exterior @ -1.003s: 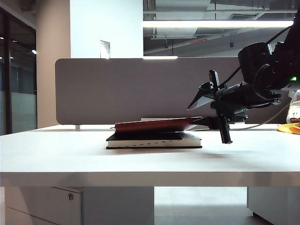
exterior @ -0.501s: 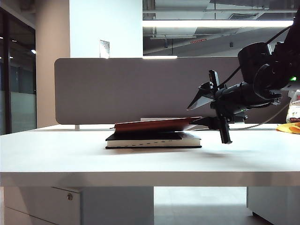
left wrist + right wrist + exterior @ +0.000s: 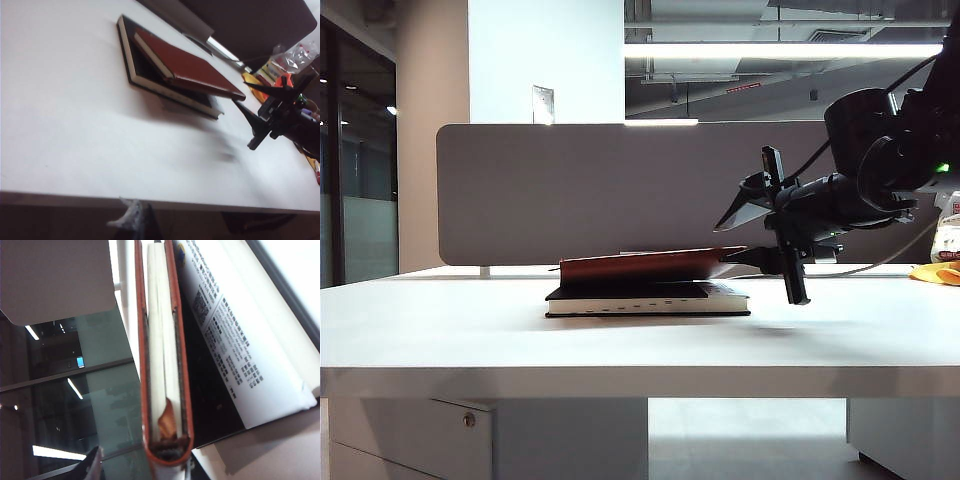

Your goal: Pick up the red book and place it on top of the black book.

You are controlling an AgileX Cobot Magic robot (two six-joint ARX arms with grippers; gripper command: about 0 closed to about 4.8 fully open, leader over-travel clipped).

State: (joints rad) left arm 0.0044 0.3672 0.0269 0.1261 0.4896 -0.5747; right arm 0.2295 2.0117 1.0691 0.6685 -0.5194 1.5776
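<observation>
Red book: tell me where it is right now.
In the exterior view the red book sits mid-table above the black book, its right end slightly raised at the right end effector.

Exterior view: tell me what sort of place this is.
Probably an open-plan office: a white desk with a grey divider panel, glass partitions, and exposed ceiling ducts with strip lights. The right gripper holds the red book over the black book.

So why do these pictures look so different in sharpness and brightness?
Exterior view: backlit by ceiling lights, so the right claw is a silhouette beside the red book. Left wrist view: soft and smeared, tilted, white table washed out. Right wrist view: very close, the black book print readable, light strips mirrored in glass.
</observation>
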